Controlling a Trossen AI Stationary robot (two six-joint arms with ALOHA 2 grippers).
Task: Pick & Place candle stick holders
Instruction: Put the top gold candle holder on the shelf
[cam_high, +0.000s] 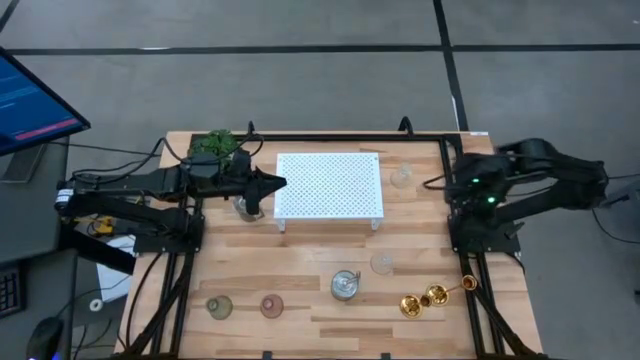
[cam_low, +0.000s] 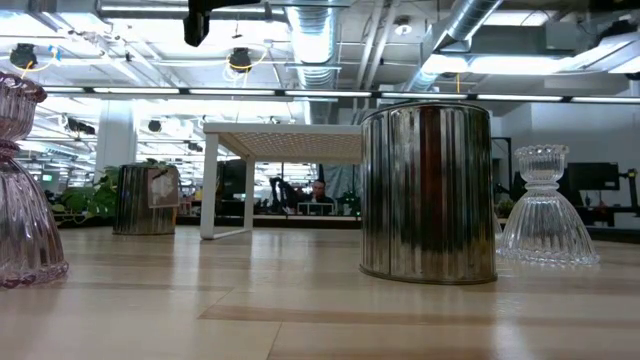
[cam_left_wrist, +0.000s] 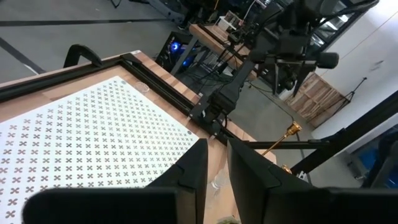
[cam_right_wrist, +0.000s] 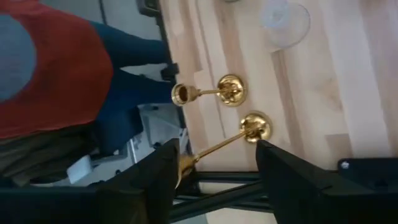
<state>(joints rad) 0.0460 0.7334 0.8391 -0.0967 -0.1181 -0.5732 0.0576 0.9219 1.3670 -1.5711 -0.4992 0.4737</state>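
From above, my left gripper (cam_high: 268, 186) is hovering at the left edge of the white perforated stand (cam_high: 329, 186), over a silvery cup (cam_high: 246, 207); my right arm is moving at the table's right edge. Greenish holder (cam_high: 219, 306), pinkish holder (cam_high: 271, 305), another silvery cup (cam_high: 345, 285) and gold holders (cam_high: 425, 299) are sitting along the front.

At table level, that cup (cam_low: 428, 193) is looming beside a clear glass holder (cam_low: 545, 208).

My left fingers (cam_left_wrist: 196, 168) are standing slightly parted, gripping nothing.

My right gripper (cam_right_wrist: 214, 163) is gaping empty above the table's right edge.
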